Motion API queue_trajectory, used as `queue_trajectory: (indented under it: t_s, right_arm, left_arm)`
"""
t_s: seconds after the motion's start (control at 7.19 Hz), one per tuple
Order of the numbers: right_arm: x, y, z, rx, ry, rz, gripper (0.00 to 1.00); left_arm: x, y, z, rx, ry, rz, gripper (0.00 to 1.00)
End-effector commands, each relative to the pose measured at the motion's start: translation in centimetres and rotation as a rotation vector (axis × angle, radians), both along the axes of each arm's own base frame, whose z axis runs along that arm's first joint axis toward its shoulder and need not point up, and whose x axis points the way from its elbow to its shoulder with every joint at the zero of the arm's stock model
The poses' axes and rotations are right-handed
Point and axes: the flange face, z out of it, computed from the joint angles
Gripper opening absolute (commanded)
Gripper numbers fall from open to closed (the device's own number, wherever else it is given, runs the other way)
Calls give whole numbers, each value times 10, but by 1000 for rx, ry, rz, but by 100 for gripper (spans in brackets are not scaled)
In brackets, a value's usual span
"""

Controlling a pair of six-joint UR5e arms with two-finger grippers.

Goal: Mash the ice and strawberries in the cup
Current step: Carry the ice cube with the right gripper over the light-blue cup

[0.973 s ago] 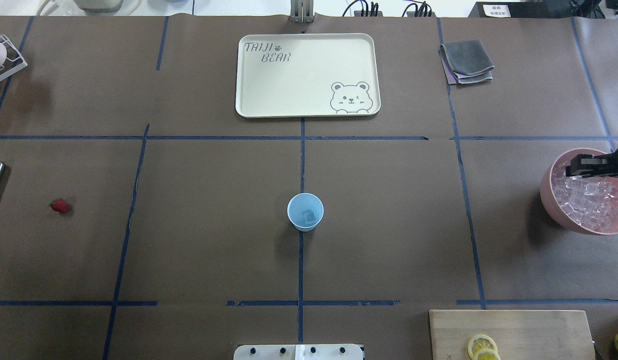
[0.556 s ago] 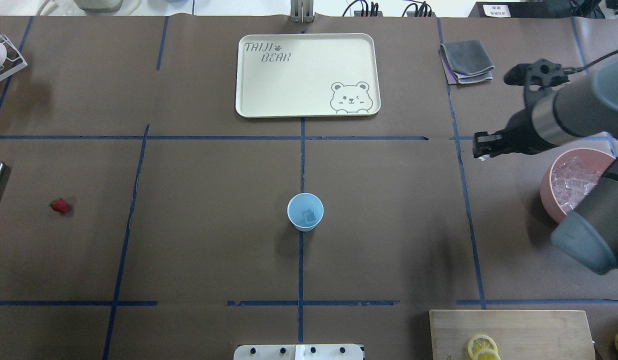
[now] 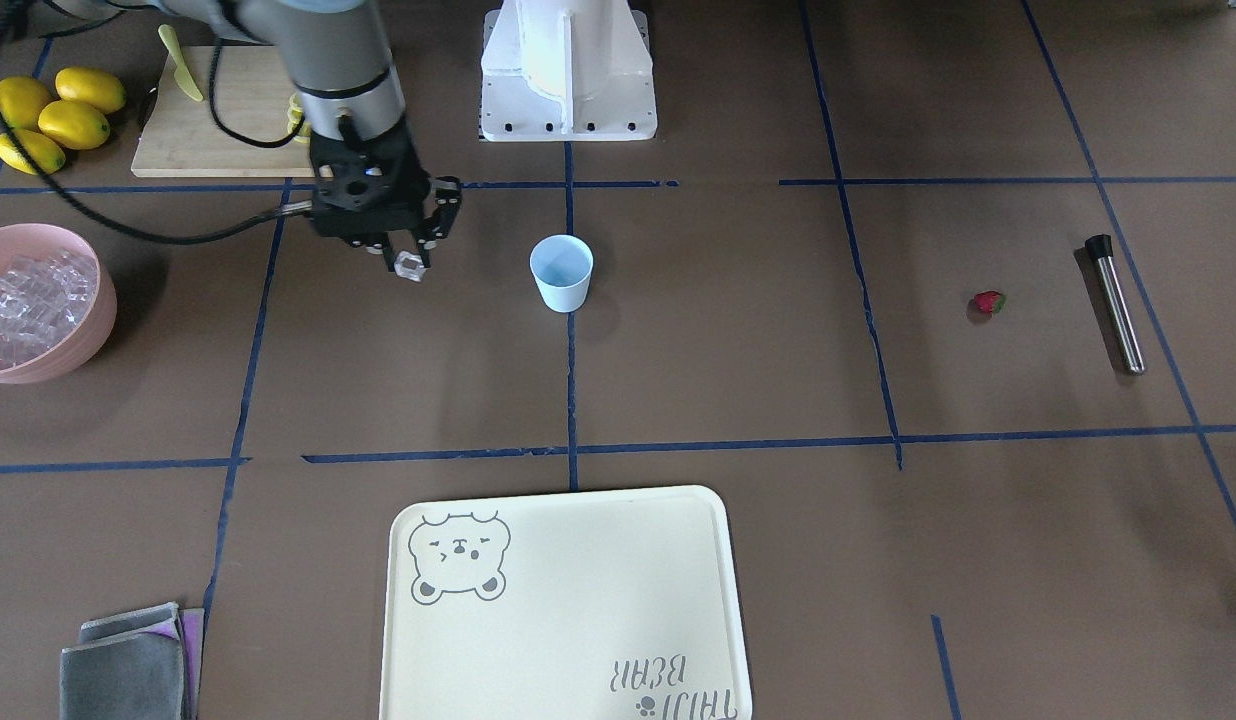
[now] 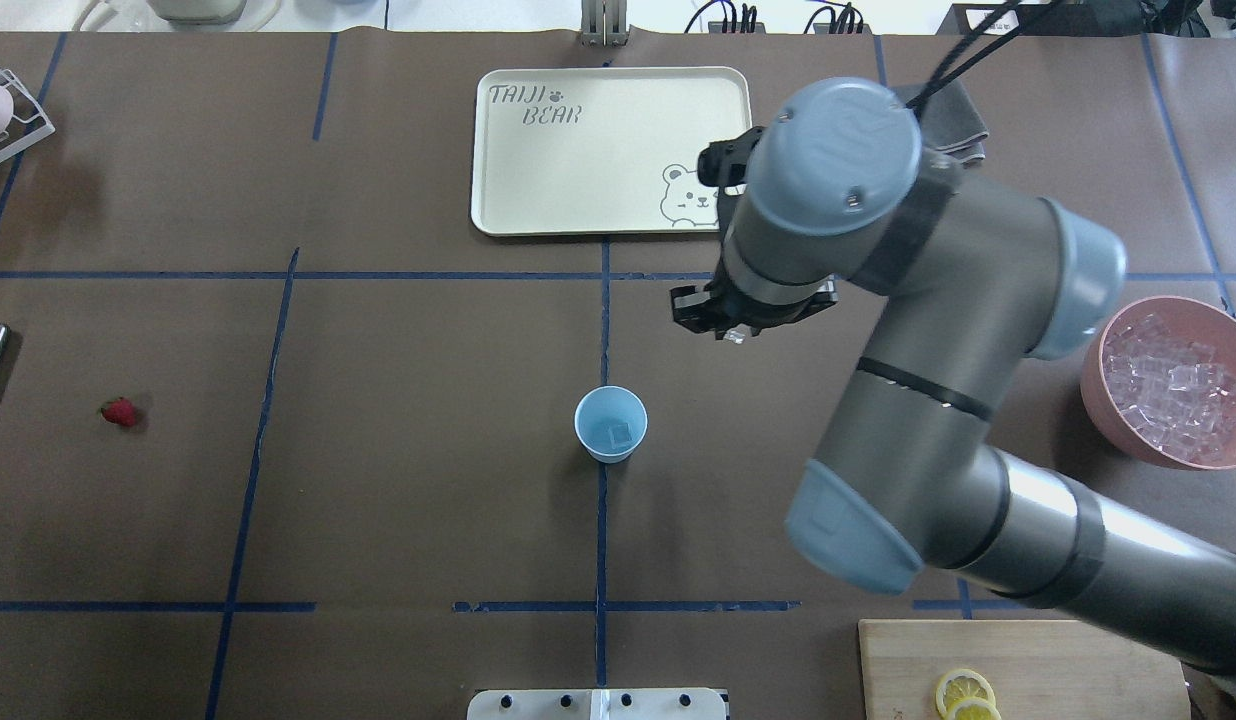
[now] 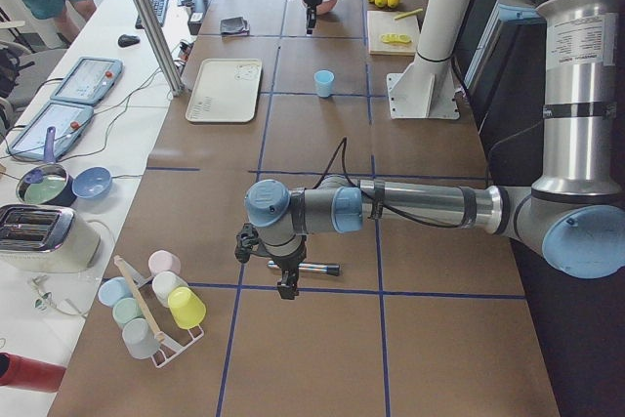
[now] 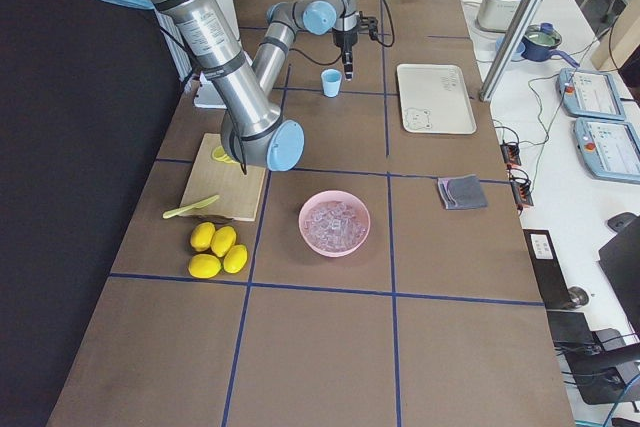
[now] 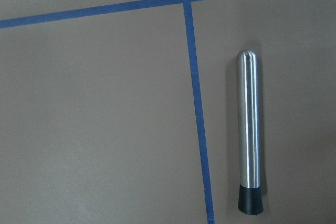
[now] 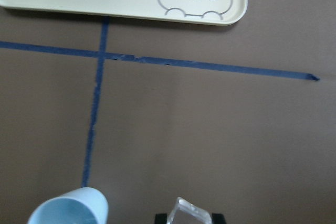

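the right end effector (image 3: 408, 262) points down and is clenched on one clear ice cube (image 3: 410, 265), pinched between its two fingertips. it hangs near the light blue cup (image 3: 561, 272), on the robot's right side of it and apart from it, not over the mouth. the right wrist view shows the same cube at the bottom edge, with the cup's rim just beside it. the cup stands upright on the surface (image 3: 738, 330), on one of the blue tape lines (image 3: 570, 400). seen from overhead, a second cube (image 4: 619, 434) lies in its bottom. the rest of the ice (image 4: 1173, 390) is piled in a pink bowl (image 4: 1096, 400) at the robot's far right. the strawberry (image 4: 119, 411) lies on the surface well to the robot's left of the cup, near a metal rod (image 3: 1116, 300) with a black tip. the left end effector (image 5: 286, 288) hovers above that rod, pointing down; whether it is released or clenched, i cannot tell. a cream tray (image 4: 598, 150) with a bear drawing lies beyond the cup.
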Motion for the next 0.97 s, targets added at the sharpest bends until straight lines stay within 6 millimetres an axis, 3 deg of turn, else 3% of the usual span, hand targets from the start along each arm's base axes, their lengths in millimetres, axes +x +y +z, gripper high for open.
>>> queue_trajectory:
  t_s: [0.0, 0.28, 0.56, 0.7, 0.83]
  right_arm:
    - [-92, 39, -45, -51, 29, 40, 1]
    - [-115, 51, -44, -63, 16, 52, 1]
    - [-120, 51, -36, -63, 34, 52, 5]
    - [-121, 51, -35, -56, 38, 43, 40]
    - [-120, 50, -35, -43, 39, 49, 98]
  left_arm:
    - [0, 1, 3, -8, 0, 0, 100]
    - [0, 2, 6, -13, -1, 1, 100]
    - [0, 2, 8, -16, -1, 1, 100]
    - [0, 3, 8, -17, -1, 0, 100]
    - [1, 2, 8, -16, -1, 3, 100]
